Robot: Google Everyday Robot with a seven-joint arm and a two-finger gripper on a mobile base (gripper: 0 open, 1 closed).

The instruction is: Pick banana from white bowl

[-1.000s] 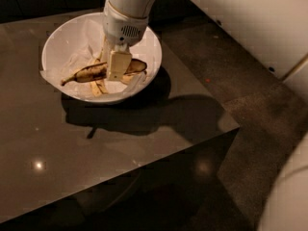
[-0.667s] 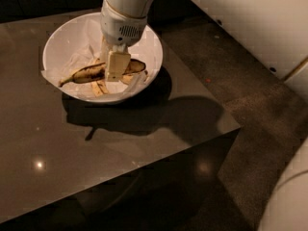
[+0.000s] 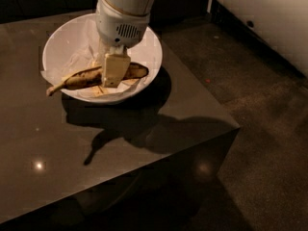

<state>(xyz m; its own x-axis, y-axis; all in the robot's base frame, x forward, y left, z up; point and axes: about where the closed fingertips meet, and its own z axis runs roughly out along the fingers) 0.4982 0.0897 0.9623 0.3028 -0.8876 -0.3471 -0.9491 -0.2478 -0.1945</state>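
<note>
Lifting is the step in hand: our gripper (image 3: 114,78) sits in the white bowl (image 3: 57,44), across the middle of the brown-blotched banana (image 3: 79,80), whose stem pokes over the near-left rim. It has clamped. We judge a gentle hold and a straight lift clear of the paper lining (image 3: 77,57) best.

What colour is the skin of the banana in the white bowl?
The banana is yellow, heavily blotched dark brown, in the camera view; the gripper is at its middle.
</note>
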